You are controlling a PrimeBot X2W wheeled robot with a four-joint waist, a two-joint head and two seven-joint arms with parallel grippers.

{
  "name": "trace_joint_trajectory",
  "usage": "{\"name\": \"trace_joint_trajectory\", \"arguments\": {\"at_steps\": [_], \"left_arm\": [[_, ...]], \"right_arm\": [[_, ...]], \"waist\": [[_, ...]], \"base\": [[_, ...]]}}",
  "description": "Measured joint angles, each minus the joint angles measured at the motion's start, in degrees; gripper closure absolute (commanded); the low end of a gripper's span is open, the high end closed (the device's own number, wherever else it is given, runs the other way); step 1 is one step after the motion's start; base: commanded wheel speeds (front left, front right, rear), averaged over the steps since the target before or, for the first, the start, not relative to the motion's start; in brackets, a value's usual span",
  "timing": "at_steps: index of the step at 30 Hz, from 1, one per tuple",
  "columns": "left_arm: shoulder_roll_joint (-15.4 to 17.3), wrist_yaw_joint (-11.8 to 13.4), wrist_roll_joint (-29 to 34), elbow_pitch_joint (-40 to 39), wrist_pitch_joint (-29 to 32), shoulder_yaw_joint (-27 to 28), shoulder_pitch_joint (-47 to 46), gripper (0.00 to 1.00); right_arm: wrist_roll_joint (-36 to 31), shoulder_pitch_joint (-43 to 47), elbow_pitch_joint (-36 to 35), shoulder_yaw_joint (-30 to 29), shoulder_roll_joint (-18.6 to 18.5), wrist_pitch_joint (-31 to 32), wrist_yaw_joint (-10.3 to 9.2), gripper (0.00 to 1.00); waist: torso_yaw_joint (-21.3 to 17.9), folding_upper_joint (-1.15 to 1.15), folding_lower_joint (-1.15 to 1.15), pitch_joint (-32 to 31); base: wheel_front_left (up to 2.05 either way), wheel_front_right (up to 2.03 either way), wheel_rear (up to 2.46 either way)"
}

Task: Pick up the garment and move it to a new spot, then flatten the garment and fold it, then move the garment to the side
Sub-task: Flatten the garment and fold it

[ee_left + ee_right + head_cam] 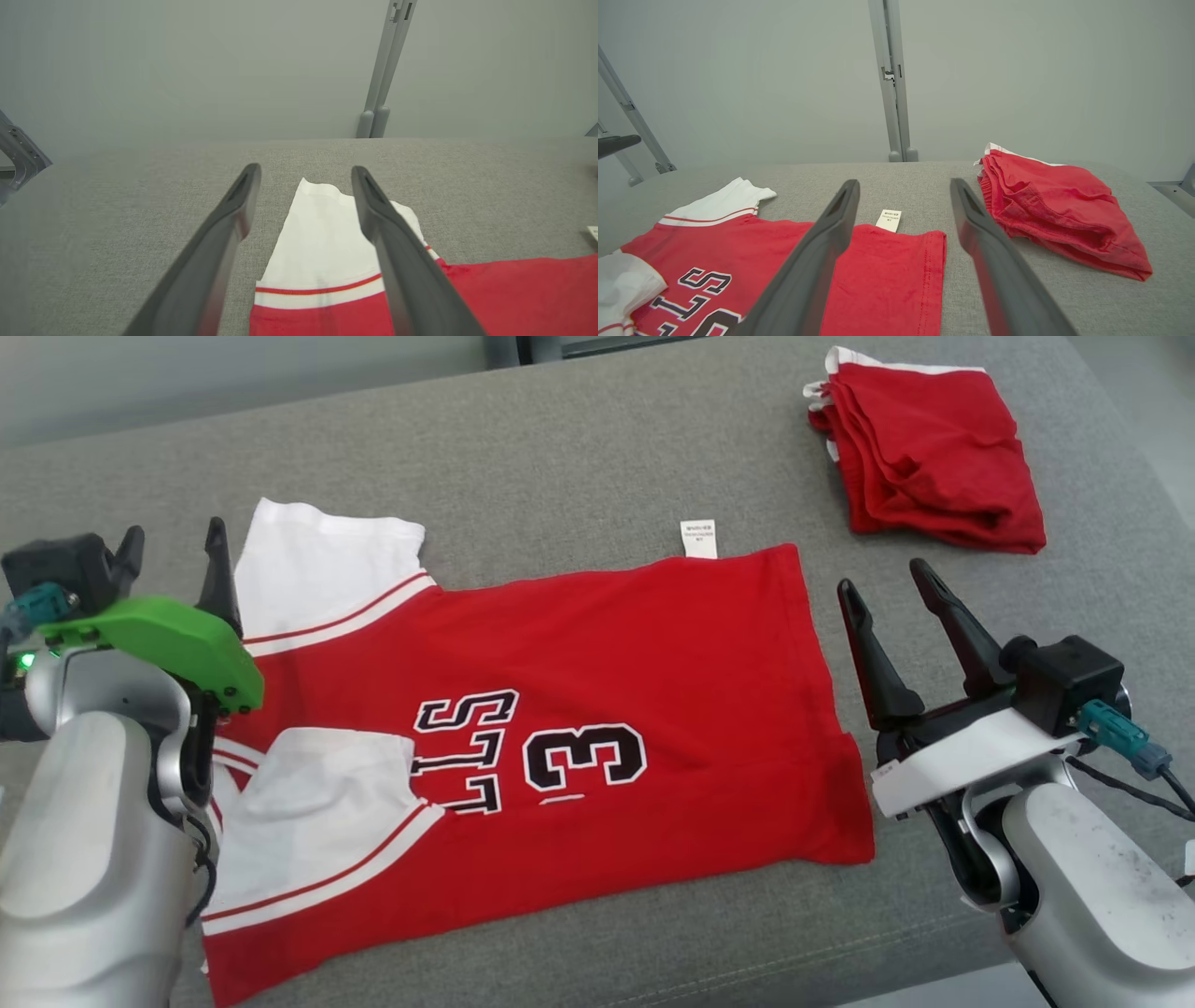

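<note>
Red short-sleeved jersey with white sleeves and a black-and-white number 3 [597,653] lies spread on the grey woven-fabric surface [560,439], collar end toward the robot's left, hem [822,709] toward its right. The body is mostly flat. Near sleeve [317,793] is turned in over the chest, covering part of the lettering; far sleeve [322,560] lies out flat.

Left gripper [175,546]: fingers spread, holding nothing, just beside the far sleeve. The left wrist view has that sleeve framed between the fingers. Right gripper [882,581]: fingers spread too, empty, just off the hem. A white care label [699,539] sticks out at the far edge. A folded red cloth bundle [934,457] sits well apart at the far right.

Likely step: starting the fold, far sleeve first.

To do it well:
- pinch the sleeve's outer edge, top layer only
- lift low and carry it across to mirror the near sleeve
- steady the hem with the right gripper (loose knit drags easily)
- release before withdrawing, or the sleeve springs back
</note>
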Motion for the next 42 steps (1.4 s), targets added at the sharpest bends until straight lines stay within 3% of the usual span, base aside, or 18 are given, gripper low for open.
{"name": "trace_joint_trajectory", "arguments": {"at_steps": [9,17,42], "left_arm": [[4.22,0.27,1.85,6.57,6.21,0.44,-6.5,0.0],[3.93,0.29,3.04,10.9,8.25,0.1,-12.79,0.0],[4.25,0.8,4.86,20.3,3.69,1.8,-18.94,0.0]], "right_arm": [[-1.36,-2.58,-2.77,-0.09,0.01,0.0,0.0,0.0],[-1.41,-3.93,-2.96,-1.63,0.04,-0.01,0.0,0.0],[-2.41,-5.09,-2.78,-1.74,0.58,-0.01,0.56,0.0]], "waist": [[-4.31,0.0,0.0,6.61],[-6.99,0.0,0.01,12.54],[-8.27,0.0,0.0,16.44]], "base": [[0.0,0.0,0.0],[0.0,0.0,0.0],[0.0,0.0,0.0]]}}
